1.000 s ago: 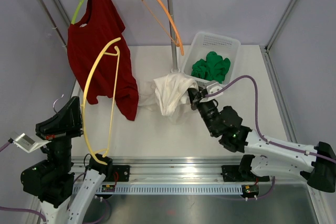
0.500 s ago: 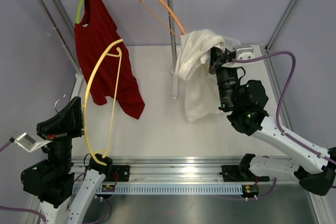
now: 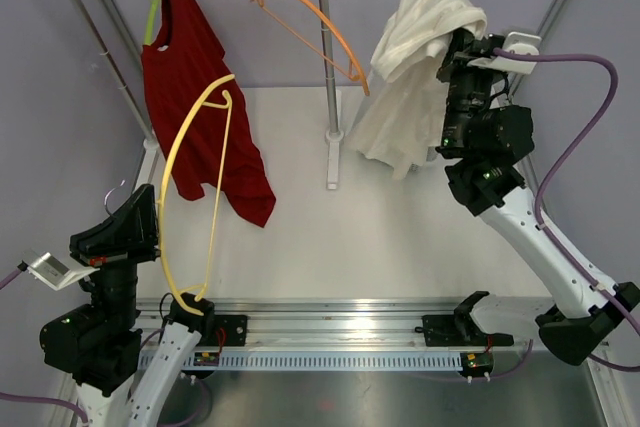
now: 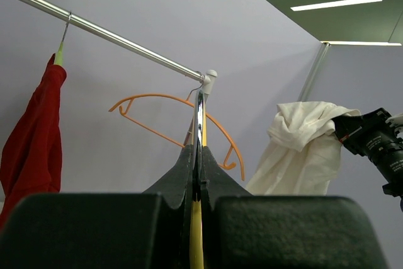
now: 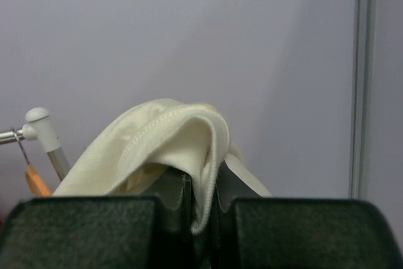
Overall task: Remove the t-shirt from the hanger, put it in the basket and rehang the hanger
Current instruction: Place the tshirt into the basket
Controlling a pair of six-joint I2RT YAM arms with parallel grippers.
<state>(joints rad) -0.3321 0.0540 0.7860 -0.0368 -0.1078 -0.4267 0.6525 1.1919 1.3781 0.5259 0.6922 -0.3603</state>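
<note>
**Reference landmark: clothes rack (image 3: 328, 67).**
- **Right gripper (image 5: 201, 184):** the jaws are pressed onto a folded hem of the white t-shirt (image 3: 405, 107) and pinch it. The garment is on no hanger. It hangs in the air just right of the rack's right post, above the table (image 3: 400, 247).
- **Left gripper (image 4: 198, 162):** the jaws are closed tight on the neck of 1 yellow hanger (image 3: 178, 147). The hanger is bare and stands on the near side of the rack, below the rail's left half. In the top view its arc crosses the red t-shirt (image 3: 195, 97).
- **On the rail:** 1 bare orange hanger (image 3: 320, 22) hooks on beside the right post. The red t-shirt hangs on 1 green hanger (image 3: 152, 17) at the left end.
</note>
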